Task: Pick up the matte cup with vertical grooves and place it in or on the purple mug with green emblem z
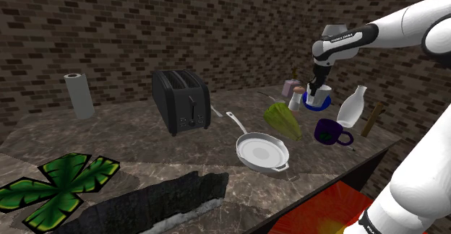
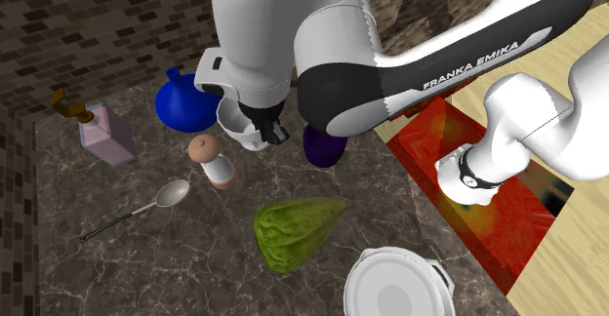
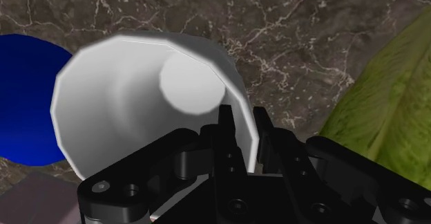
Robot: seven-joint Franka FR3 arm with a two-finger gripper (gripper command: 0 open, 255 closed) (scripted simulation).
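– Dark marbled tabletop (image 1: 130, 160), brick walls behind. End effector (image 3: 242, 117) status?
– Clamped on the white cup (image 3: 138, 98). The fingers are nearly together, pinching the cup's wall at the rim, one inside and one outside.
– Cup's attitude?
– Tilted in the grip, mouth towards the wrist camera. Can't tell if its base is off the surface.
– Position?
– Just beside the blue vessel (image 2: 185, 104), between it and the purple mug (image 1: 331, 131). Mug stands apart, not touched, with green lettuce (image 2: 298, 231) nearby.
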